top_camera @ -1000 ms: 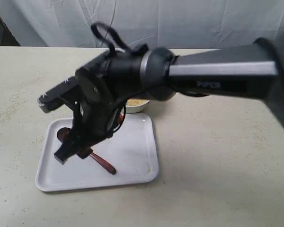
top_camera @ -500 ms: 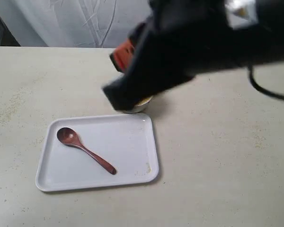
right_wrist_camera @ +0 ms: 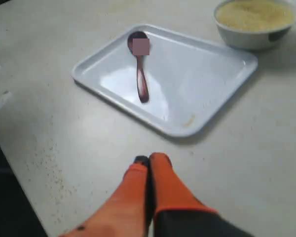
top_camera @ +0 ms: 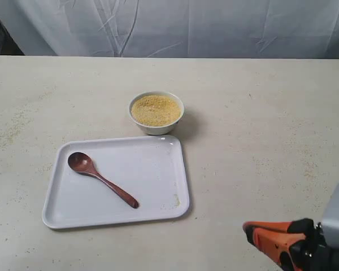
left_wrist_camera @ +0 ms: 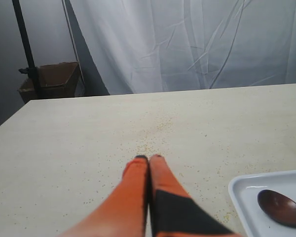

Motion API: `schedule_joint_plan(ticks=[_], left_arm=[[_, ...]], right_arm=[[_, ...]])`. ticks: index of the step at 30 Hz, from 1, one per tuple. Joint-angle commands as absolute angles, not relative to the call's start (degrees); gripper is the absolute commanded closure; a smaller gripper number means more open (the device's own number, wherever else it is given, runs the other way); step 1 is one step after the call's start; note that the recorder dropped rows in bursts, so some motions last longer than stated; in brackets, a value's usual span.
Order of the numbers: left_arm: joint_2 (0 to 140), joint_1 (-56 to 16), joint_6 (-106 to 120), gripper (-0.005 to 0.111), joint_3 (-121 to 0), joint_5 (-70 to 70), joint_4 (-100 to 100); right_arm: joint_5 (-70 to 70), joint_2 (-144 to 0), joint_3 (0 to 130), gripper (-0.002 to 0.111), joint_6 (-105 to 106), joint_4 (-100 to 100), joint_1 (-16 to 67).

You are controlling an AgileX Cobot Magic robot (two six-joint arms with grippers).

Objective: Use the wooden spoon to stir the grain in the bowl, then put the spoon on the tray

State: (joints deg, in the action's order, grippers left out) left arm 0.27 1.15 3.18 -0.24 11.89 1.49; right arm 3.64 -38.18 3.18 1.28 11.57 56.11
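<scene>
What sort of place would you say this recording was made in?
Probably a lab or test bench, not a kitchen: a white sheet hangs as backdrop behind a pale table, and a cardboard box sits by a dark stand pole.

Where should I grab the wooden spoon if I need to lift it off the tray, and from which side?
Take the wooden spoon mid-handle, coming straight down from above with the jaws across the shaft. It lies flat on the tray, handle running diagonally, so the slim straight shaft offers parallel sides; the oval scoop end is wider and rounded.
</scene>
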Motion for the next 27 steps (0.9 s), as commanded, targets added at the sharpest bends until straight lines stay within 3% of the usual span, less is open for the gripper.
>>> schedule_joint_plan(ticks=[1,8,15,20,27], left_arm=[[0.00,0.84,3.12,0.106,0.00,11.60,1.62],[0.00,0.84,3.12,0.106,0.00,11.60,1.76],[0.00,0.84,3.12,0.106,0.00,11.60,1.76],[0.00,0.84,3.12,0.106,0.00,11.60,1.76],[0.00,0.84,3.12,0.106,0.00,11.60,1.76]], right_arm=[[2.54,-32.46,0.00,0.107,1.38,14.09,55.97],[0.59,-14.17,0.00,0.107,1.48,13.98,52.52],[-5.09,-1.32,0.00,0.107,1.48,13.98,26.29],[-8.59,0.00,0.00,0.107,1.48,13.98,9.16],[-11.19,0.00,0.00,0.107,1.96,10.82,4.11]])
